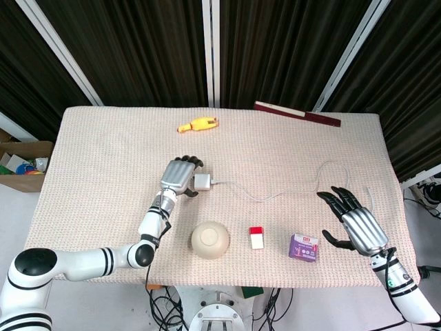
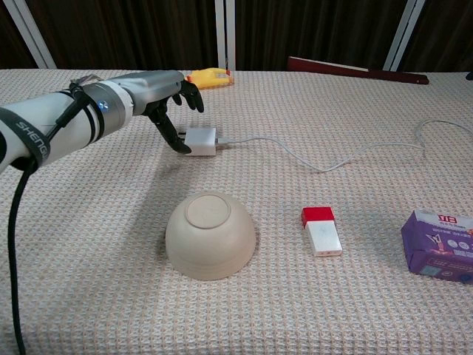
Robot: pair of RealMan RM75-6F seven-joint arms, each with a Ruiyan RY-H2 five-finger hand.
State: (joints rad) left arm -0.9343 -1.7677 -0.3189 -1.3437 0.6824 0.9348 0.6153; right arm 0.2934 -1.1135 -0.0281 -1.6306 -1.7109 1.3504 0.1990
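1. Head view: the left hand (image 1: 180, 176) lies on the woven table cover (image 1: 103, 158), fingers open around the left end of a white charger (image 1: 202, 182). The charger sits flat on the cloth near the table's middle, its white cable (image 1: 275, 192) trailing right in a loose curve. The right hand (image 1: 357, 224) hovers palm-down at the right edge, fingers spread and holding nothing, just right of a purple box (image 1: 304, 247).

2. Head view, surroundings: an upturned beige bowl (image 1: 209, 239) and a red-and-white block (image 1: 256, 237) lie near the front edge; a yellow toy (image 1: 198, 125) and a dark red bar (image 1: 296, 114) lie at the back.

3. Chest view: the left hand (image 2: 164, 95) holds its dark fingers open at the charger (image 2: 201, 140). Whether they touch it cannot be told from here. The charger looks unlifted, so by these pictures any firm grip and lift remain to be done.
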